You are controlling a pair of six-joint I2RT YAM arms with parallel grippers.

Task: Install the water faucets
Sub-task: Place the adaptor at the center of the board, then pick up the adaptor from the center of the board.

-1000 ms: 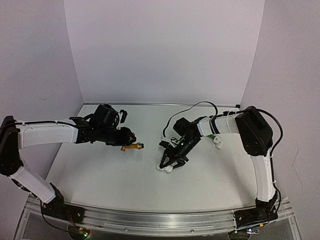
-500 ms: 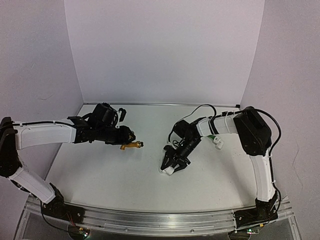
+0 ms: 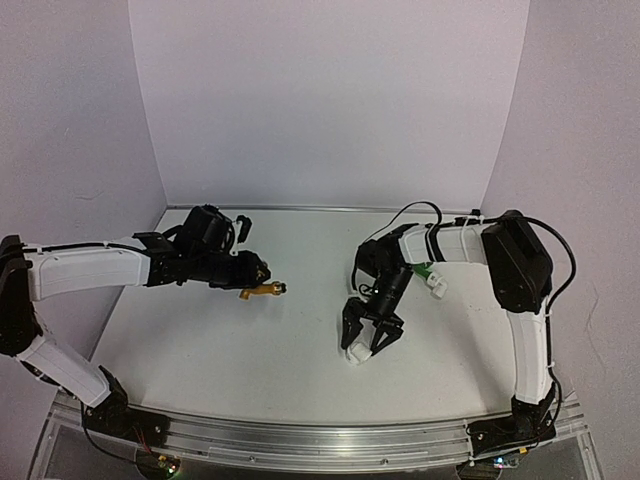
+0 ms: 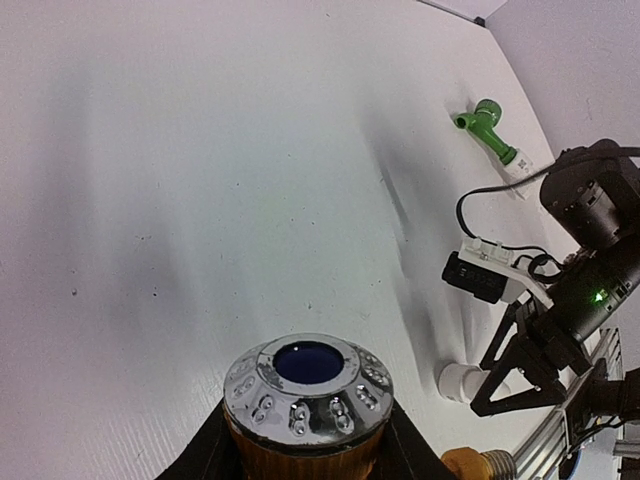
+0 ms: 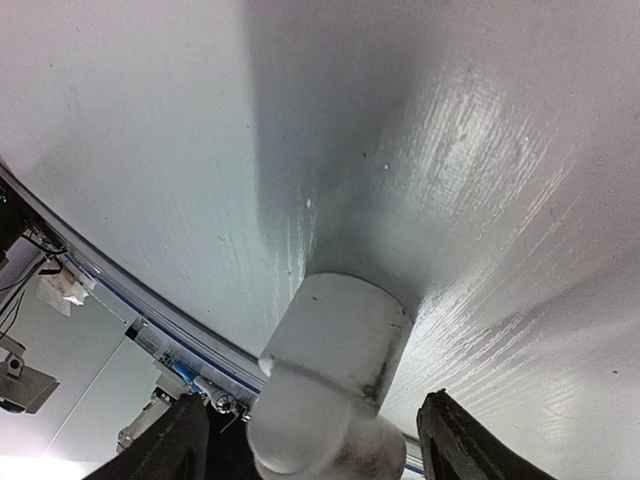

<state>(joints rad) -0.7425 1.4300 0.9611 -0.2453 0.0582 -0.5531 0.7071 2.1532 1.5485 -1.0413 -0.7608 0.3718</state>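
Faucet, orange-yellow, in left hand — right hand astride white fitting

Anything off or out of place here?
Nothing spilled or broken. The green faucet lies on its side, touched by neither gripper. The left gripper holds the orange-yellow faucet; the right gripper is open around a white fitting.

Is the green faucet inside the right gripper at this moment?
No, the green faucet lies on the table, apart from the right gripper.

The white table carries a green faucet with a white fitting at its end.
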